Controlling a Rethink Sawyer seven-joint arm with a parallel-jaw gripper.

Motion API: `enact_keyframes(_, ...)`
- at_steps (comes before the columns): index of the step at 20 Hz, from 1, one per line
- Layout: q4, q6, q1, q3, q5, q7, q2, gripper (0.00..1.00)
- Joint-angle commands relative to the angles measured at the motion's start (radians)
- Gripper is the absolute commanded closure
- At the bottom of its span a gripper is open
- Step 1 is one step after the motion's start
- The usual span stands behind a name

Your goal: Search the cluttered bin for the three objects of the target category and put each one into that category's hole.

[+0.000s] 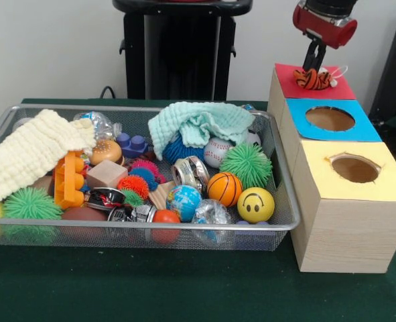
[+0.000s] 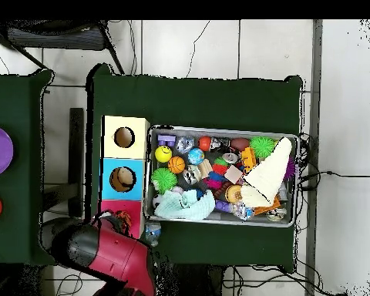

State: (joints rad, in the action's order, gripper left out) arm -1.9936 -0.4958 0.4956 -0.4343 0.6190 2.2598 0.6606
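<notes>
The silver wire-mesh bin [image 1: 151, 224] sits on the green table, full of toys; it also shows in the overhead view [image 2: 219, 129]. The red surround [image 1: 338, 88] tops the farthest of three wooden boxes at the right. An orange black-striped soft toy [image 1: 313, 80] lies on it and covers the hole. My gripper [image 1: 313, 66] comes down from above with its fingers close together on the toy's top. In the overhead view the arm [image 2: 111, 250] hides the gripper and part of the red surround [image 2: 117, 210].
The blue-surround box [image 1: 365, 131] and the yellow-surround box [image 1: 385, 184] stand nearer. The bin holds a basketball [image 1: 224, 188], a smiley ball [image 1: 255, 204], a globe ball [image 1: 183, 201], a baseball [image 1: 217, 151], a green spiky ball [image 1: 246, 165], a teal cloth [image 1: 201, 124] and a yellow cloth [image 1: 30, 154].
</notes>
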Motion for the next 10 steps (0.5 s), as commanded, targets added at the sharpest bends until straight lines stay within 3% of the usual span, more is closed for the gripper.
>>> enact_keyframes(1, -0.072, 0.135, -0.033, 0.149, 0.072, 0.249, -0.082, 1.0)
enact_keyframes(7, -0.097, 0.208, -0.066, 0.195, 0.086, 0.226, -0.093, 1.0)
enact_keyframes(10, -0.092, 0.199, -0.061, 0.186, 0.08, 0.23, -0.092, 1.0)
